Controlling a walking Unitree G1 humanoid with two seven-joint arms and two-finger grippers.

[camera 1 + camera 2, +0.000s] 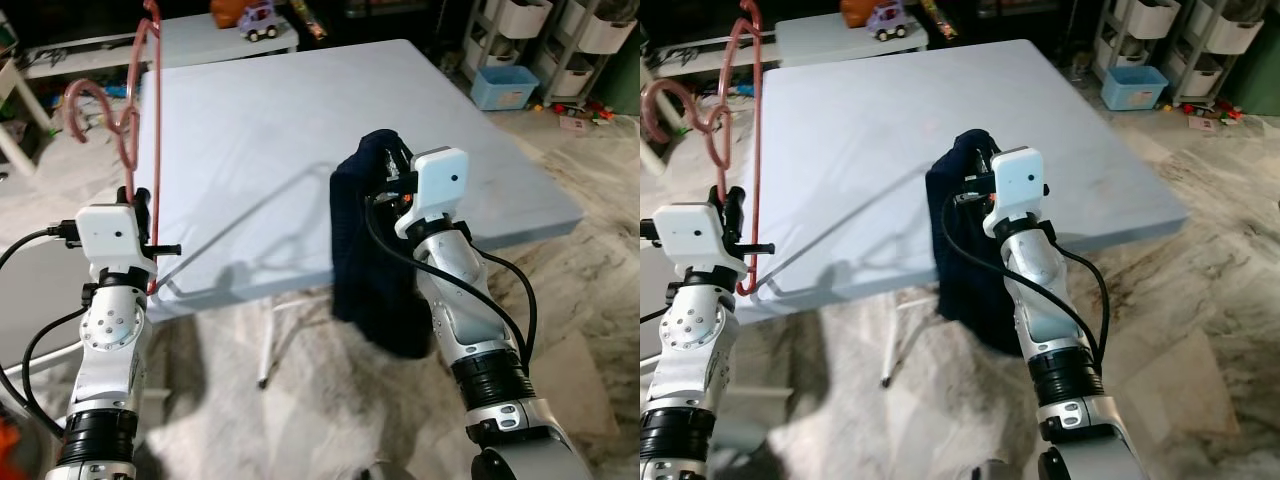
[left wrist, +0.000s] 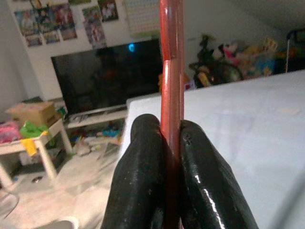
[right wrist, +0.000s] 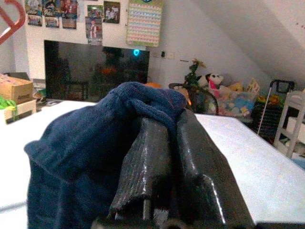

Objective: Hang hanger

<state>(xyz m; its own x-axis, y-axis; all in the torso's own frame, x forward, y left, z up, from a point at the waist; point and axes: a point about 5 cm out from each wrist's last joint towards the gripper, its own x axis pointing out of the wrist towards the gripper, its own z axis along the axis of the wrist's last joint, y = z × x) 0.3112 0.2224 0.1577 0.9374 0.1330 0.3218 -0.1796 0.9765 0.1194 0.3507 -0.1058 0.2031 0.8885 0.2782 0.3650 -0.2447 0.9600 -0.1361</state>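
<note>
The left tool (image 2: pixel 171 143) pinches the slim, glossy red-pink hanger (image 1: pixel 150 120) upright beside the pale blue table (image 1: pixel 300 130). The right tool (image 3: pixel 167 129) is clamped on a soft, knitted navy garment (image 1: pixel 370 260) that droops over the table's near edge.

Two silver, jointed arms end in white box-shaped wrist housings, each with a small dark dot. Black ribbed collars ring the forearms; black cables loop alongside. The left gripper (image 2: pixel 172 157) and right gripper (image 3: pixel 174 129) have glossy black fingers.
</note>
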